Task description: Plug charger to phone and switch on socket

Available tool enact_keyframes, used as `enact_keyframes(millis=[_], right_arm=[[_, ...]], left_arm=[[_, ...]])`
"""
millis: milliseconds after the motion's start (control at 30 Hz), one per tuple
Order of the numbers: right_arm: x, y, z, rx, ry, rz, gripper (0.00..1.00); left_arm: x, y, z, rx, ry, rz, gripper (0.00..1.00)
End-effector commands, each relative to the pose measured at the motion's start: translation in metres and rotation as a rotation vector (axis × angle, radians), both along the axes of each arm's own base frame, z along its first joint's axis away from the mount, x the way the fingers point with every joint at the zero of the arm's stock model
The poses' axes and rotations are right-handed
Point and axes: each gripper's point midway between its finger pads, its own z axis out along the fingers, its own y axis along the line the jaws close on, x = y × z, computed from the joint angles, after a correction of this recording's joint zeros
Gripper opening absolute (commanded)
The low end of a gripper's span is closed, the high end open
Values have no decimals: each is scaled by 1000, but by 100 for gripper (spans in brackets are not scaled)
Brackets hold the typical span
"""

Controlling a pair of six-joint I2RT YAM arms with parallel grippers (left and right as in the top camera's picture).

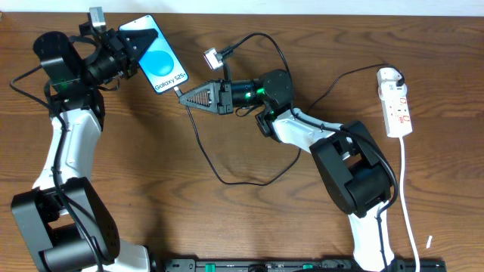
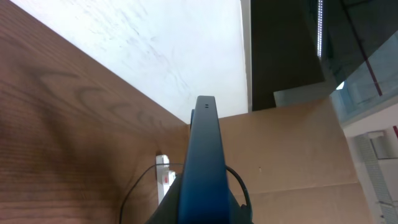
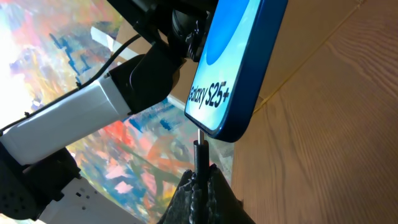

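**HANDLING NOTES: MATING THE CONNECTOR TO THE PHONE**

**Position.** The phone (image 1: 162,66) is at the far left of the worktop (image 1: 227,227), screen up in the overhead view. The left pincer (image 1: 136,45) is clenched on its upper end. In the left wrist view the phone shows edge-on between the fingers, so the clamp appears to run across its thickness. The right pincer (image 1: 193,96) is clenched on the charger (image 3: 199,152) just behind the connector tip. The tip points at the lower edge of the phone and meets it. Whether it is fully seated cannot be told. The socket (image 1: 398,106) lies well apart, at the right edge of the worktop.

**Phone.** Judged rigid, light and slim. The glass faces are likely slippery and breakable. A firm clamp at the end away from the port suits it, since that leaves the port edge free. The phone may pivot in this end grip under an insertion push, so the push should run along its long axis.

**Charger.** The cable is thin and limp and cannot transmit a push. Only the short stiff connector body can. Take hold close behind the tip, as shown. A tilted tip is likely to jam or bend at the port.

**Socket.** Judged light and prone to sliding when its switch is pressed. Press straight down.
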Motion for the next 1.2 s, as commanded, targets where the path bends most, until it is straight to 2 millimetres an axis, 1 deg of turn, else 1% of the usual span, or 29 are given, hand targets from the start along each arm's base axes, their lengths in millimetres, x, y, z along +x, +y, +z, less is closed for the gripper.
enact_keyframes(millis=[0, 233, 400, 767, 1167], right_arm=[[1, 3, 4, 13, 5, -16, 1], [1, 3, 4, 13, 5, -16, 1], [1, 3, 4, 13, 4, -16, 1], [2, 3, 4, 13, 5, -17, 1], [9, 3, 7, 12, 105, -37, 1]], left_arm=[[-3, -4, 14, 3, -32, -16, 7], [-4, -5, 14, 3, -32, -24, 7], [-5, -13, 14, 3, -33, -41, 7], [-5, -14, 14, 3, -34, -42, 8], [-7, -15, 14, 21, -57, -55, 7]])
